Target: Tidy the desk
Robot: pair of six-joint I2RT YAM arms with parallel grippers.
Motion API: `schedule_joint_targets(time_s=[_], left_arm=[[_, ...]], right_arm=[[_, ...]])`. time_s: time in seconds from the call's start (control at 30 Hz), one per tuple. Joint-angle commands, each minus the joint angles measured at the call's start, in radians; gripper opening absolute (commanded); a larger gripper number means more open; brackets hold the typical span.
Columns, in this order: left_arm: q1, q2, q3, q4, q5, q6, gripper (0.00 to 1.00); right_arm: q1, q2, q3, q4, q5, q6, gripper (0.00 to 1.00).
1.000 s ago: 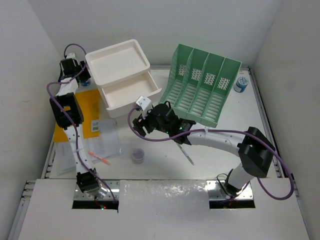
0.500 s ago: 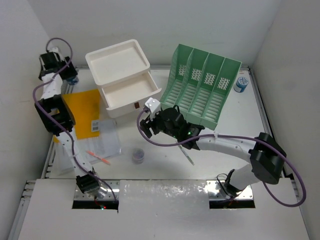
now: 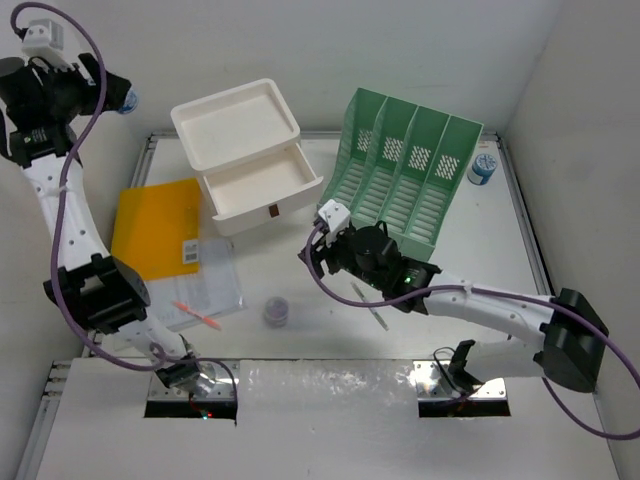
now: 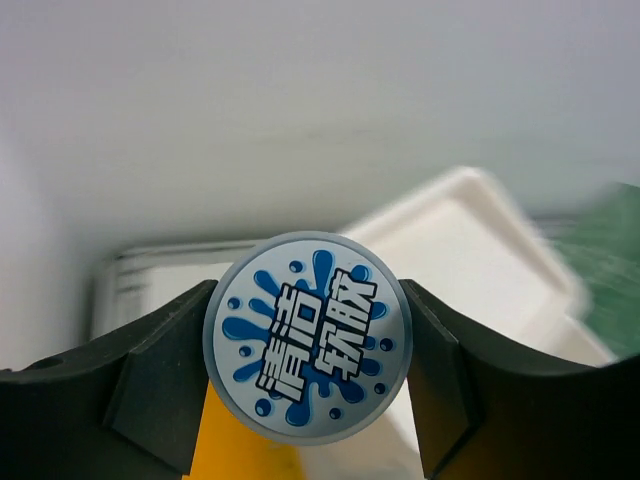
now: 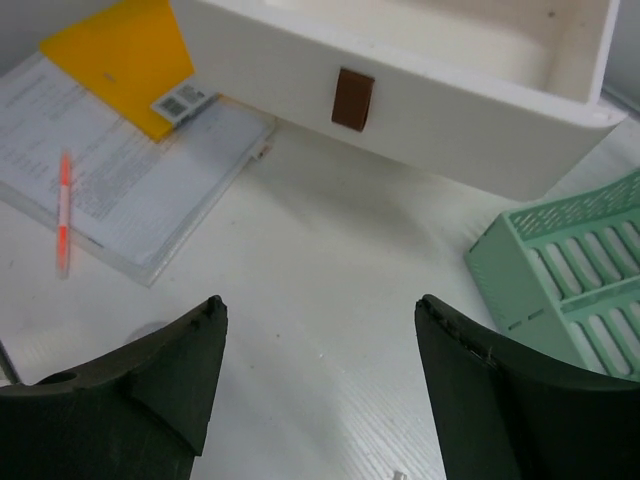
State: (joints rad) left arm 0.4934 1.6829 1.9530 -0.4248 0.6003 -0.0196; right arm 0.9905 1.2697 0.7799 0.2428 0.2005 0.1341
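Note:
The desk (image 3: 480, 250) is a wide white tabletop with silver rails. High over its back left corner my left gripper (image 3: 112, 97) is raised and shut on a round container (image 4: 307, 337) with a blue splash label on its lid; the black fingers (image 4: 160, 380) press both of its sides. My right gripper (image 3: 325, 240) hovers well above bare desk (image 5: 320, 200) in front of the white drawer box (image 3: 245, 150). It stands open, with nothing between the fingertips.
The box's lower drawer (image 5: 352, 98) is pulled out. A green file rack (image 3: 410, 180) stands at the back right, with a small blue-and-white tub (image 3: 483, 168) to the right of it. A yellow folder (image 3: 155, 225), sleeved papers (image 3: 200, 285), an orange pen (image 3: 200, 315), a small purple jar (image 3: 276, 312) and a white pen (image 3: 375, 312) lie about.
The left arm has swung up and to the left, carrying the container from beside the drawer box to high above the corner. The right gripper has drawn back to the right, away from the drawer.

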Motion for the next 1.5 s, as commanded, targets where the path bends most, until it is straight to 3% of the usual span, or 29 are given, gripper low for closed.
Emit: schedule_joint_targets(time_s=[0.0, 0.03, 0.07, 0.1, 0.13, 0.17, 0.2, 0.27, 0.3, 0.43, 0.57, 0.73, 0.8, 0.83, 0.93, 1.47], left_arm=[[0.017, -0.089, -0.148, 0.233, 0.537, -0.255, 0.00], [0.010, -0.141, -0.217, 0.367, 0.602, -0.364, 0.00], [-0.013, -0.167, -0.283, 0.628, 0.640, -0.458, 0.00], [-0.030, -0.187, -0.351, 0.661, 0.668, -0.465, 0.00], [-0.050, -0.219, -0.358, 0.629, 0.671, -0.394, 0.00], [-0.091, -0.232, -0.350, 0.445, 0.667, -0.281, 0.00], [-0.113, -0.241, -0.332, 0.334, 0.662, -0.070, 0.00], [-0.165, -0.284, -0.339, 0.189, 0.670, 0.089, 0.00], [-0.176, -0.326, -0.376, 0.182, 0.691, 0.166, 0.00], [-0.216, -0.442, -0.506, 0.285, 0.748, 0.240, 0.00], [-0.245, -0.564, -0.650, 0.265, 0.736, 0.470, 0.00], [-0.271, -0.571, -0.670, 0.010, 0.785, 0.836, 0.00], [-0.288, -0.572, -0.680, -0.026, 0.785, 0.895, 0.00], [-0.292, -0.572, -0.683, -0.054, 0.780, 0.920, 0.00], [-0.302, -0.569, -0.690, -0.060, 0.767, 0.949, 0.00], [-0.306, -0.565, -0.683, -0.008, 0.782, 0.909, 0.00]], right_arm=[[0.002, -0.058, 0.044, 0.023, -0.021, -0.004, 0.74], [0.002, -0.061, 0.065, 0.039, -0.039, 0.015, 0.75], [0.000, -0.062, 0.125, 0.047, -0.058, 0.027, 0.76], [0.000, -0.056, 0.160, 0.053, -0.082, 0.039, 0.77], [0.002, -0.050, 0.198, 0.053, -0.087, 0.064, 0.77], [-0.001, -0.043, 0.279, 0.052, -0.090, 0.079, 0.78], [-0.007, -0.018, 0.321, 0.052, -0.093, 0.096, 0.79], [-0.018, 0.019, 0.437, 0.050, -0.121, 0.157, 0.79], [-0.030, 0.066, 0.481, 0.033, -0.142, 0.177, 0.79], [-0.059, 0.197, 0.680, -0.013, -0.176, 0.292, 0.80], [-0.098, 0.269, 0.714, 0.053, -0.236, 0.424, 0.80], [-0.098, 0.374, 0.830, -0.013, -0.256, 0.443, 0.81], [-0.098, 0.408, 0.858, -0.026, -0.272, 0.459, 0.83], [-0.098, 0.425, 0.893, -0.033, -0.283, 0.463, 0.90], [-0.098, 0.477, 0.932, -0.048, -0.320, 0.475, 0.94], [-0.135, 0.574, 0.883, 0.046, -0.358, 0.671, 0.92]])
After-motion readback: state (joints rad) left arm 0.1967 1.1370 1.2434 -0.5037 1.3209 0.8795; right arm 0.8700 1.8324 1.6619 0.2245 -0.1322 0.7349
